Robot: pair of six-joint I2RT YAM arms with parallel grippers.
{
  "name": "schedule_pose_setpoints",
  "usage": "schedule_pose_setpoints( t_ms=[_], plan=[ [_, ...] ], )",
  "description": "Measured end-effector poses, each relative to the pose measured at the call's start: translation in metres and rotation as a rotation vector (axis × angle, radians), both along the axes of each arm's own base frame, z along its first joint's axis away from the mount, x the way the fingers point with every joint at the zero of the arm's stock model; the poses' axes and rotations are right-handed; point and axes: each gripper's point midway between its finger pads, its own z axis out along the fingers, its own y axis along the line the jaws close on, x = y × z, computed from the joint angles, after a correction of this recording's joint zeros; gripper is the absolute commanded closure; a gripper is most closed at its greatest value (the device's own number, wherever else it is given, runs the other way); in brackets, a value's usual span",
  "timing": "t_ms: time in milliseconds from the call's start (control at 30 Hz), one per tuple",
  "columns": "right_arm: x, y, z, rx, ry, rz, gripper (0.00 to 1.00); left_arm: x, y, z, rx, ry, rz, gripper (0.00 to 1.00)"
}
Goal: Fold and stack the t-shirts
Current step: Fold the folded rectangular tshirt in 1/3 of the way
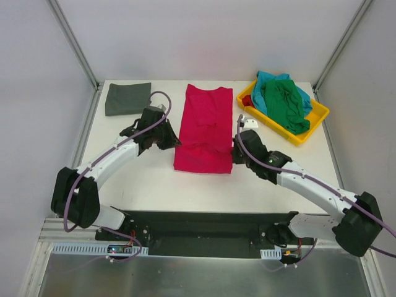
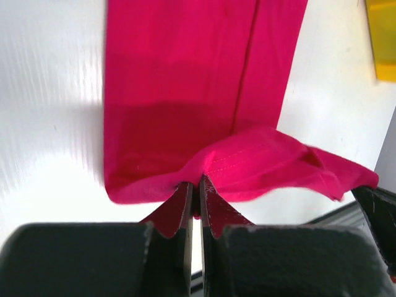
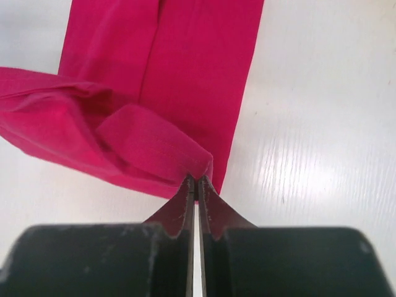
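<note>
The crimson red t-shirt (image 1: 204,127) lies as a long folded strip in the middle of the table. My left gripper (image 1: 175,143) is shut on its near left corner (image 2: 210,166). My right gripper (image 1: 234,151) is shut on its near right corner (image 3: 185,162). Both corners are lifted a little, so the near hem sags between them. The dark grey t-shirt (image 1: 127,98) lies folded at the far left. The green t-shirt (image 1: 286,105) and the teal t-shirt (image 1: 267,81) are piled in the yellow tray (image 1: 314,120).
The yellow tray stands at the far right, close behind my right arm; its corner shows in the left wrist view (image 2: 383,37). Metal frame posts rise at the far corners. Bare white table (image 1: 154,179) lies between the red t-shirt and the arm bases.
</note>
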Motion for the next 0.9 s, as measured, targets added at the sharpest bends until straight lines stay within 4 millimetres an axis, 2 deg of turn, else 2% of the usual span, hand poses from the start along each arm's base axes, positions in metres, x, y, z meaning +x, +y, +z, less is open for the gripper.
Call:
schedule_pose_setpoints(
  t_ms=[100,300,500,633,800,900],
  plan=[
    [0.024,-0.001,0.003,-0.016,-0.006,-0.003,1.00,0.028,0.004,-0.002,0.017,-0.003,0.021,1.00],
    [0.066,-0.003,-0.001,-0.005,0.016,-0.006,1.00,0.070,0.011,-0.006,0.040,-0.012,0.032,1.00],
    [0.094,-0.003,-0.004,0.013,0.029,-0.008,1.00,0.104,0.002,-0.003,0.047,-0.047,-0.017,1.00],
    [0.110,-0.002,-0.009,0.022,0.044,-0.009,1.00,0.122,-0.008,-0.012,0.030,-0.038,-0.064,1.00],
    [0.125,-0.005,-0.027,0.017,0.087,-0.020,1.00,0.137,-0.004,-0.035,0.010,0.013,-0.073,1.00],
    [0.132,-0.008,-0.039,0.012,0.114,-0.032,0.99,0.144,-0.001,-0.047,-0.002,0.042,-0.071,0.96]
  ],
)
